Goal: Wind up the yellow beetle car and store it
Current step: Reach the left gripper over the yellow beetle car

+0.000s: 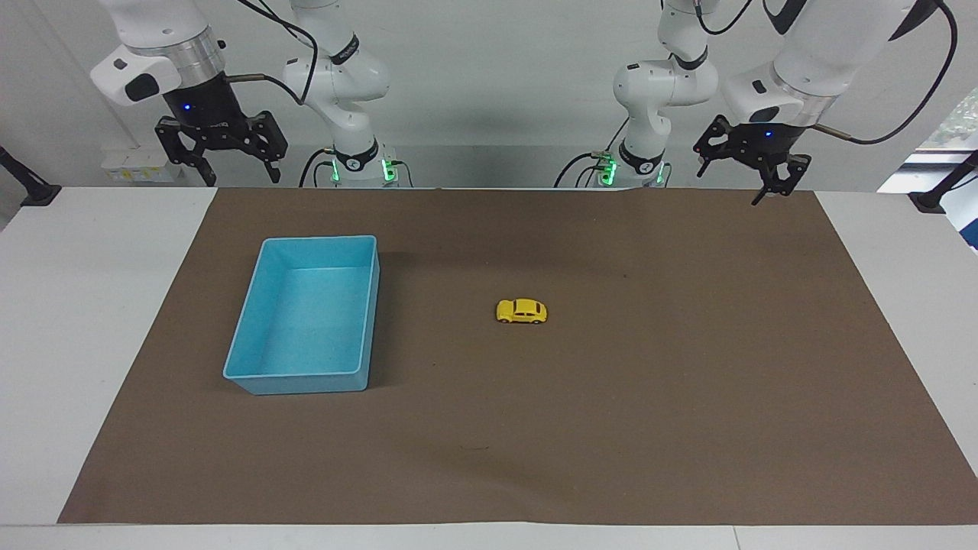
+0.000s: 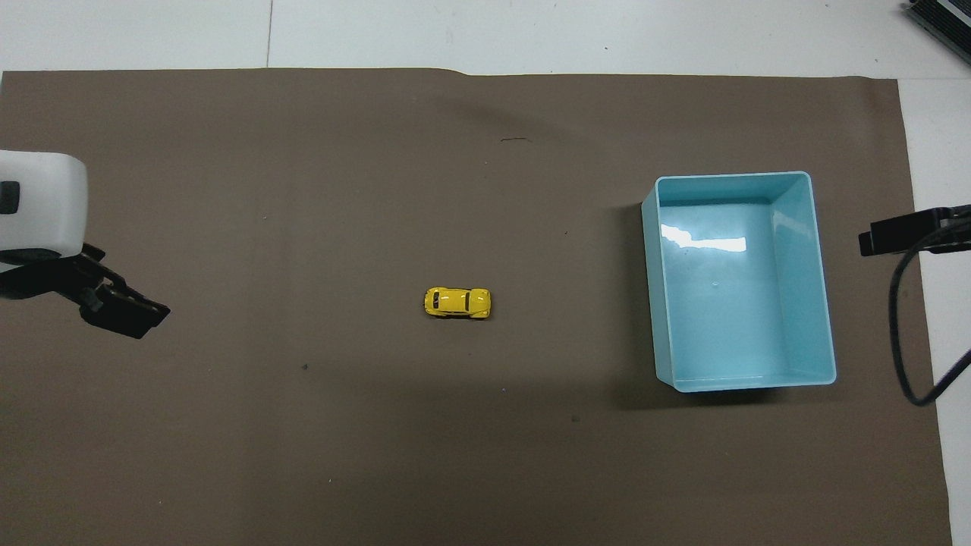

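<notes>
A yellow toy car [image 1: 522,311] sits mid-mat, a blue bin [image 1: 252,324] at its nine o'clock in the facing view. Both the left gripper [image 1: 737,172] and right gripper [image 1: 221,164] hang raised at twelve o'clock, fingers apart, holding nothing.

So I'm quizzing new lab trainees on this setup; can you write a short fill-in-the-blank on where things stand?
1. The yellow beetle car stands on the brown ____.
2. The blue bin holds ____.
3. The bin lies toward the ____ arm's end of the table.
4. Both the left hand and the right hand are ____.

Missing words: mat; nothing; right; open
</notes>
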